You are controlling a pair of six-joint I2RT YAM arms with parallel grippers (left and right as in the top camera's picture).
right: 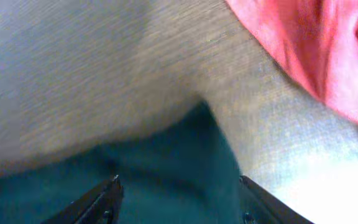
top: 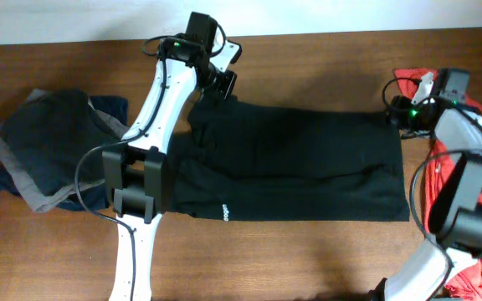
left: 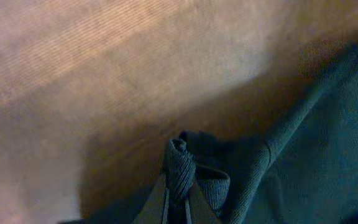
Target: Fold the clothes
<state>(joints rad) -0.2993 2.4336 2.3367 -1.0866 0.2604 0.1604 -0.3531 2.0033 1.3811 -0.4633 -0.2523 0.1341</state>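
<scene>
Brown wood-grain table [top: 308, 259] surface

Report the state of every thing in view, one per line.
Large black thin-fabric T-shirt: spread flat, one far corner bunched.
Left gripper: shut on a pinch of the T-shirt.
Right gripper: open, jaws astride the T-shirt's corner.
Red-orange cloth garment: crumpled.
Dark grey and navy garments: piled, loosely folded.

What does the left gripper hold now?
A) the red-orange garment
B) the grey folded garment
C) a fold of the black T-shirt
C: the left wrist view shows the left gripper shut on a bunched fold of the black T-shirt.
</scene>
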